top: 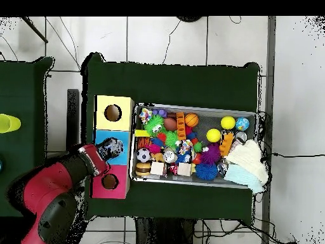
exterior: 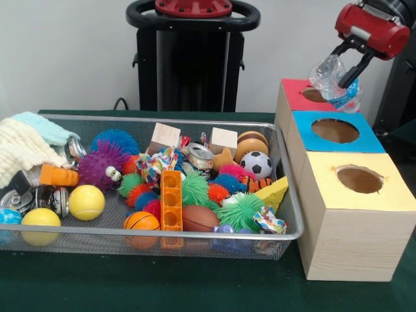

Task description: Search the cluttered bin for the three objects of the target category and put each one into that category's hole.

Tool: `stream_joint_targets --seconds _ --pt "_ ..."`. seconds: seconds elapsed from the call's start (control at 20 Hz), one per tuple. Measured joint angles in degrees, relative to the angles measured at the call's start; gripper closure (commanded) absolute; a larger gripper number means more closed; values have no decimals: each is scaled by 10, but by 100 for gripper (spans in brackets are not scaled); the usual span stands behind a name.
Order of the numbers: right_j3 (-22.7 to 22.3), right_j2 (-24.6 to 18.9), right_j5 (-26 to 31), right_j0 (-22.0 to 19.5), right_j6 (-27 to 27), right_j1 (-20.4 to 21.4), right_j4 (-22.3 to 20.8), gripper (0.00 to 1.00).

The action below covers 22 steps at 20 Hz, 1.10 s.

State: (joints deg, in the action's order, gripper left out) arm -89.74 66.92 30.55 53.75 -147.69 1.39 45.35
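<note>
My gripper is shut on a crumpled clear plastic bottle with a blue label. It holds the bottle just above the blue-topped box, close over its round hole. In the overhead view the bottle sits over the middle of the blue top, the gripper at its left edge, with the red box's hole a little below. The wire mesh bin lies left of the boxes, full of toys. No other water bottle shows clearly in the bin.
A blue-topped box and a yellow-topped box stand in a row nearer the camera than the red one. The bin holds balls, spiky toys, wooden blocks, silver cans and cloths. The robot pedestal stands behind.
</note>
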Motion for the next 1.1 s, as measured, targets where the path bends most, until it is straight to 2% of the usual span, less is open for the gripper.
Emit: stream_joint_targets --seconds 1.1 --pt "0 0 0 0 -2 -44 0 100"
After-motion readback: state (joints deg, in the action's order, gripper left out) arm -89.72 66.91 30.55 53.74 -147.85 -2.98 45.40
